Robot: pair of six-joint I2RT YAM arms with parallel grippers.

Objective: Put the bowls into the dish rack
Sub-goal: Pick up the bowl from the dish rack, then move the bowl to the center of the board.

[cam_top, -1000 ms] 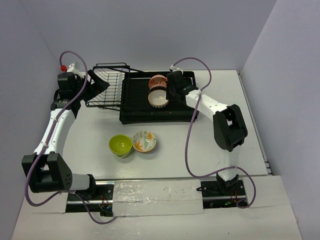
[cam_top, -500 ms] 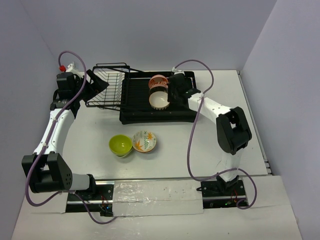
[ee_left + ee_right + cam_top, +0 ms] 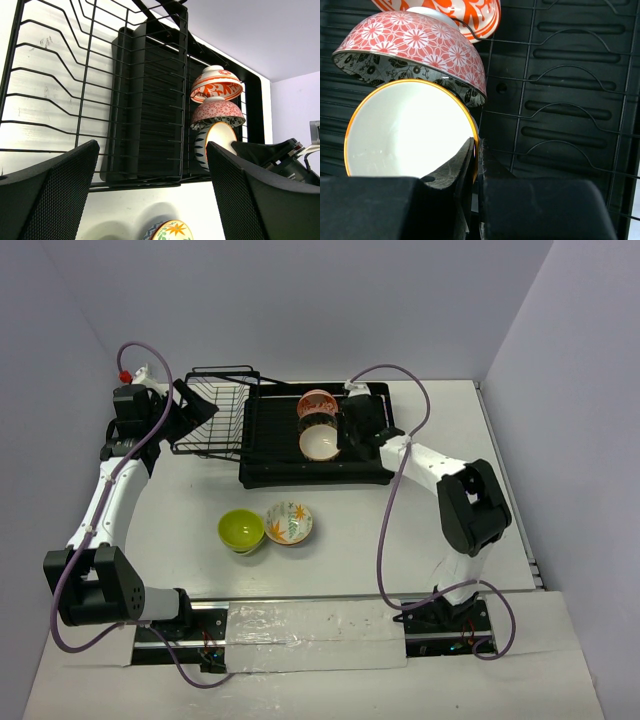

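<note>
Right hand (image 3: 476, 146) pinches cream bowl (image 3: 405, 130) in dish rack (image 3: 570, 65).

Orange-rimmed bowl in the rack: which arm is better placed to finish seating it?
Right. The right fingers pinch the rim of the orange-rimmed bowl inside the dish rack; the left fingers stand open by the wire basket, apart from it.

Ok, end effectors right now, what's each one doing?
Left end effector: open, empty.
Right end effector: closed on the rim of the orange-rimmed bowl.
</note>
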